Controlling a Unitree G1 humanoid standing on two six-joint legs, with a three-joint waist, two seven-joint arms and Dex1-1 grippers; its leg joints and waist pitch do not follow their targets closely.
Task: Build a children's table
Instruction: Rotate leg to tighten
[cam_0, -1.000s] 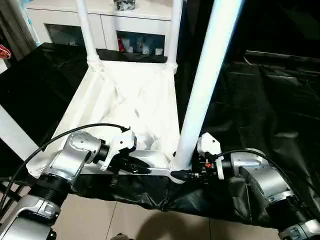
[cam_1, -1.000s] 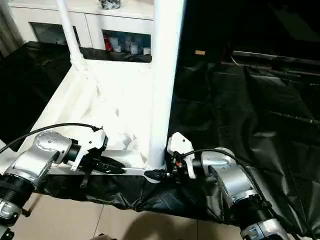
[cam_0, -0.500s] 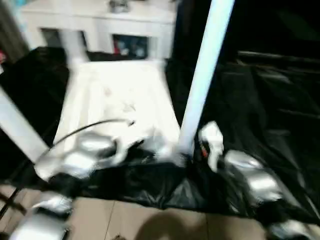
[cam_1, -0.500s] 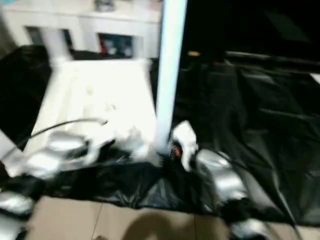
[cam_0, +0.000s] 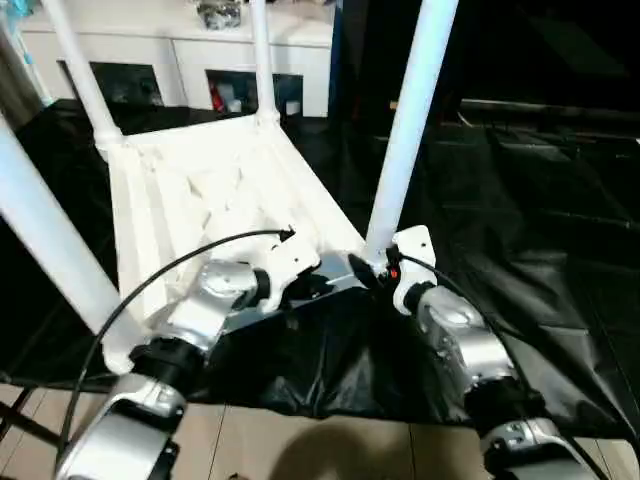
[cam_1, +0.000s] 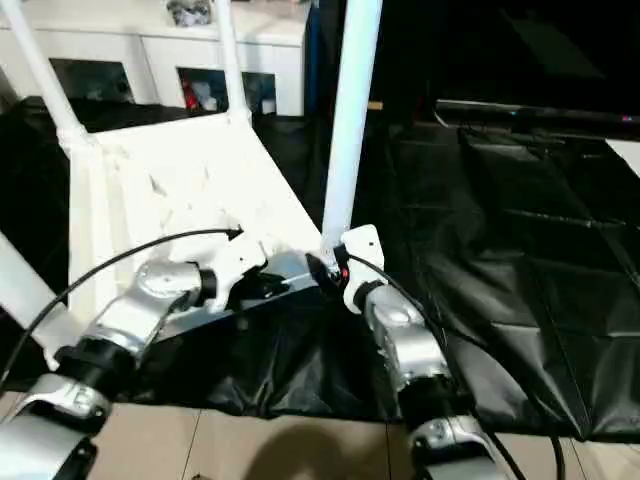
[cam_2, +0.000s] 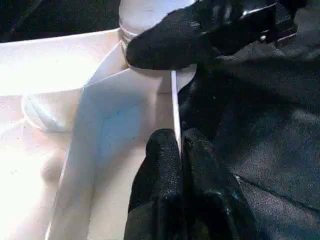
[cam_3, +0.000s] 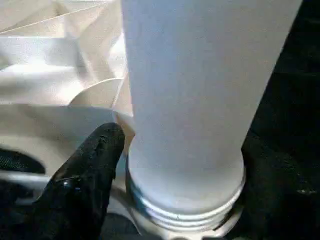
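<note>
The white children's table lies upside down, its ribbed underside (cam_0: 220, 180) facing up, with four tube legs standing in the corner sockets. My left gripper (cam_0: 325, 285) is shut on the thin near rim (cam_2: 175, 95), close to the near right corner. My right gripper (cam_0: 368, 268) is loose around the base of the near right leg (cam_0: 405, 140), just above its socket; one black finger (cam_3: 90, 165) is at the leg's side. The two grippers almost touch at that corner. The other three legs stand at the near left (cam_0: 40, 240), far left (cam_0: 85, 80) and far right (cam_0: 262, 60).
The big black-sheeted table (cam_0: 540, 230) carries the work, and its front edge hangs just below my grippers. A white cabinet with glass doors (cam_0: 180, 60) stands behind. Tiled floor (cam_0: 300, 450) shows below. A black cable (cam_0: 200, 255) arcs over my left forearm.
The white table has swung on the sheet: its near right corner now sits farther from the front edge and the top lies skewed. The left gripper kept its hold; the right has loosened around the leg. The head camera also shifted.
</note>
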